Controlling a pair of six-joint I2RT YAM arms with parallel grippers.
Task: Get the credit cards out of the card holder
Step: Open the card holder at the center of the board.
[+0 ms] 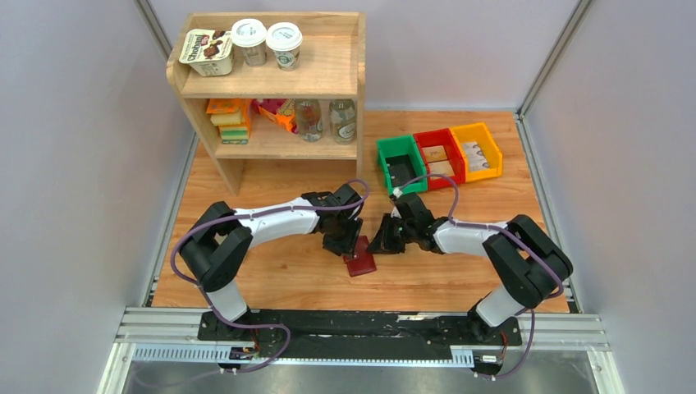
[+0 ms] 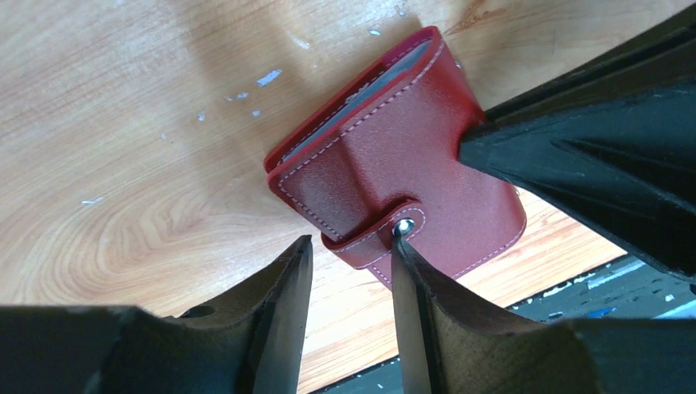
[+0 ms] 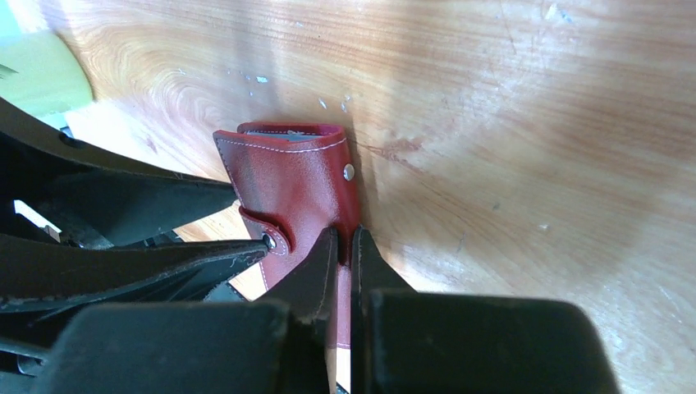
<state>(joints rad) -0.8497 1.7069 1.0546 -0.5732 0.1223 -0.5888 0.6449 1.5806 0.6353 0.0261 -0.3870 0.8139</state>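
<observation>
The right fingers (image 3: 316, 279), matt black wedges, fill the bottom of the right wrist view. They are clenched flat together on the right-hand edge of the holder (image 3: 291, 185), with a thin strip of its cover pinched between them. The holder is a small, flat maroon wallet of grained, leather-like material with pale stitching along its edges. It rises from the fingers at centre frame, and a grey-blue sleeve (image 3: 283, 130) edge shows at its top.

In the left wrist view the left fingers (image 2: 283, 304) come up from the bottom edge, released and standing apart, with pale wood visible between them. The tip of the finger at lower centre touches the shiny round stud (image 2: 402, 226) on the rounded tab (image 2: 361, 242). The other tip sits just beside the tab's end. The tab is snapped shut across the cover.

From above, the holder lies just below centre frame, tilted, between the two sets of fingers over the wood-grain worktop (image 1: 279, 279). Whether it touches the wood I cannot tell. A pale wooden shelf (image 1: 328, 82) at upper left carries lidded cups (image 1: 283, 41). Right of it stand three plastic bins (image 1: 427, 135), green, red and yellow, side by side.
</observation>
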